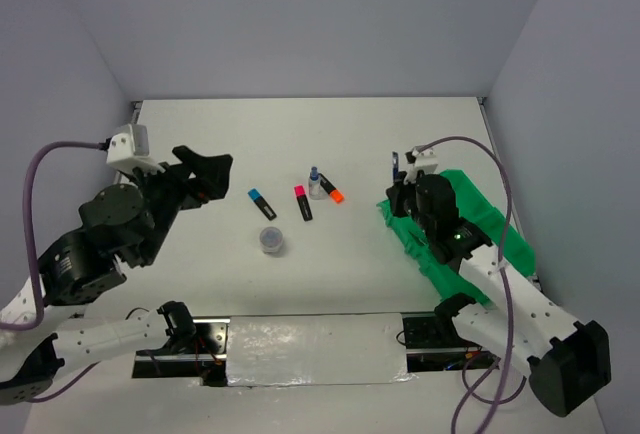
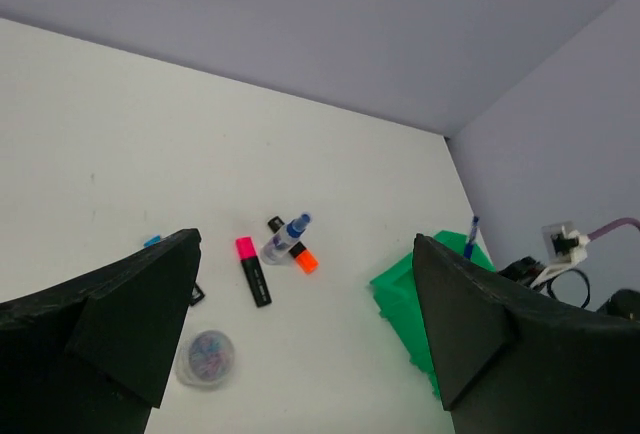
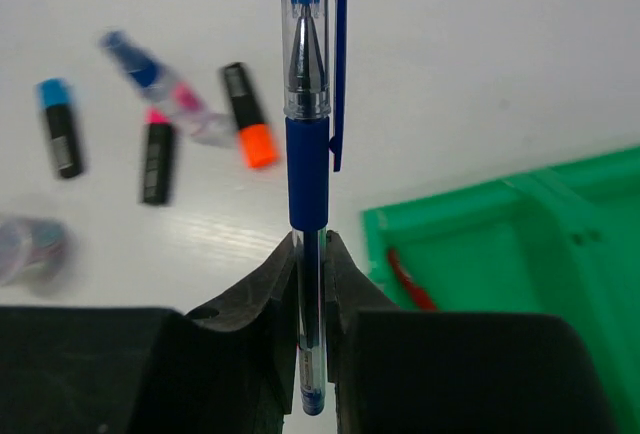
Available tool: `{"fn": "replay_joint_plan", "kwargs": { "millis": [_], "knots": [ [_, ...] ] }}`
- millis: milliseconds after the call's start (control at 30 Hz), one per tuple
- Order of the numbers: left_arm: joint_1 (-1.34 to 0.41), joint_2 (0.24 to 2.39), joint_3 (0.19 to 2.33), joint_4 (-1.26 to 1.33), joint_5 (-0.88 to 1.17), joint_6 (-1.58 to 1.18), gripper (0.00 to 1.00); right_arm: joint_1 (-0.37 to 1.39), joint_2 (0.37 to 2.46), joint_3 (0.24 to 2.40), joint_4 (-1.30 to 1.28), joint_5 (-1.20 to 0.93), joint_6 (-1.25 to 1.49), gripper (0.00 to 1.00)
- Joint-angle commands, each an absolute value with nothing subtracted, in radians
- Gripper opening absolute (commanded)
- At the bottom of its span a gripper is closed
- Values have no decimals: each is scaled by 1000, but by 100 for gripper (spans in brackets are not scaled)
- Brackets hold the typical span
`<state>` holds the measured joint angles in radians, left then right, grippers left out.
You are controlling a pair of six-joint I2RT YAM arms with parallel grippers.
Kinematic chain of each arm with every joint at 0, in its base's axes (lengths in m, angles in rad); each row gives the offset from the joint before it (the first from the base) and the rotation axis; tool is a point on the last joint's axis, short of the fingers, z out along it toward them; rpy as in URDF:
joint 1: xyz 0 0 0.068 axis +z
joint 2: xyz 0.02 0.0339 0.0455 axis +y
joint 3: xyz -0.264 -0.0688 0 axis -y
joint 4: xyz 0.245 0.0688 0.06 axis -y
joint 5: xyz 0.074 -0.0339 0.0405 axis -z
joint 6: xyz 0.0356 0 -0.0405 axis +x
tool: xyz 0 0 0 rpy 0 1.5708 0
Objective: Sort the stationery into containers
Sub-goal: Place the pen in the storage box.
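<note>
Blue is the colour in play: a thin blue pen with a clear barrel (image 3: pixel 308 154) stands upright, pinched near its lower end by the right gripper (image 3: pixel 310 254), whose fingers are pressed against it from both sides. The gripper is at the left edge of the bright green compartmented plastic tray (image 1: pixel 505 239). Judging from this, the pen is held high to clear the tray wall before going in, and a thin red pen (image 3: pixel 408 279) already lies in one compartment. The left gripper (image 1: pixel 210 176) hangs over the table's left side with its jaws spread wide and nothing between them, probably ready for a pickup. Loose on the white table are three short black highlighters, capped blue (image 1: pixel 260 202), pink (image 1: pixel 302 202) and orange (image 1: pixel 332 192), plus one clear blue-capped bottle (image 1: pixel 315 182) standing between the pink and orange ones, and one round greyish tub (image 1: pixel 271 240). In all there are two pens, five loose pieces and one tray.
</note>
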<state>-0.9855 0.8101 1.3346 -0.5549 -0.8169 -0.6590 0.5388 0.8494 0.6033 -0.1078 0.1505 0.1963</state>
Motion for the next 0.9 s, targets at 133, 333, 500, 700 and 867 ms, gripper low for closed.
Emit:
{"fn": "replay_joint_plan", "kwargs": {
  "millis": [133,333,500,700,867],
  "knots": [
    [-985,732,1183,-676,-802,-716,99,315,960,655,-206,187,187,0],
    [-983,779,1160,-693,-778,-712,99,287,1058,684,-247,278,227,1],
    [-983,798,1157,-675,-764,-684,99,275,1063,641,-242,294,253,2],
    [-983,785,1146,-647,-747,-672,99,272,1083,649,-279,316,270,6],
    [-983,782,1143,-632,-742,-660,99,270,1072,652,-318,330,270,10]
  ]
}}
